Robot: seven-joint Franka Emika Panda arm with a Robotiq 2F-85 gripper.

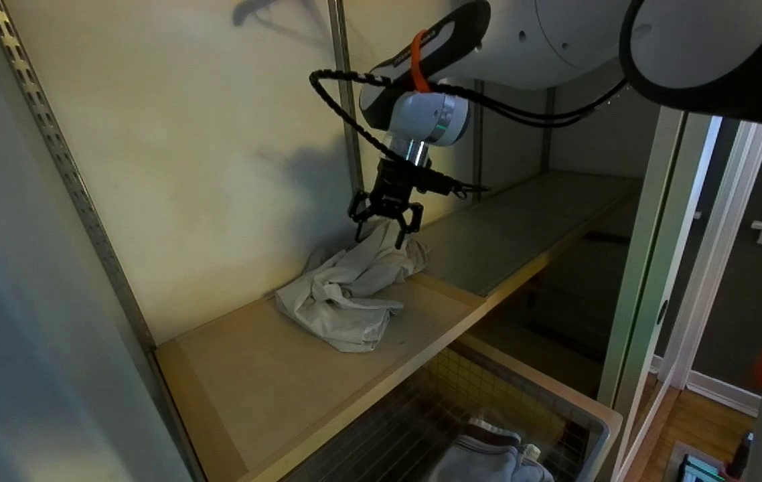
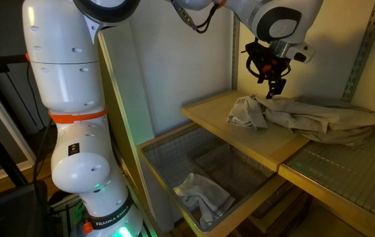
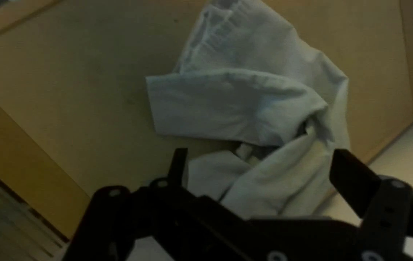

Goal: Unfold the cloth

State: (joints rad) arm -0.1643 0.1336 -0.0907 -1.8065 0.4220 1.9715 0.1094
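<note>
Parted fingers (image 3: 353,181), cloth (image 3: 239,105), wooden shelf (image 1: 240,381), pale wall (image 1: 187,167)

Gripper (image 1: 379,239) hangs, jaws apart, at crumpled pale cloth (image 1: 337,318) on wooden shelf (image 1: 234,381); contact unclear. Lower down, wire basket (image 1: 488,381) holds grey fabric (image 1: 478,462).

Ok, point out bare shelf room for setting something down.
Bare: the wooden shelf between the cloth and front edge; the ribbed shelf in front of the cloth. Crowded: by the back wall, where the cloth lies bunched under the open pincer.
</note>
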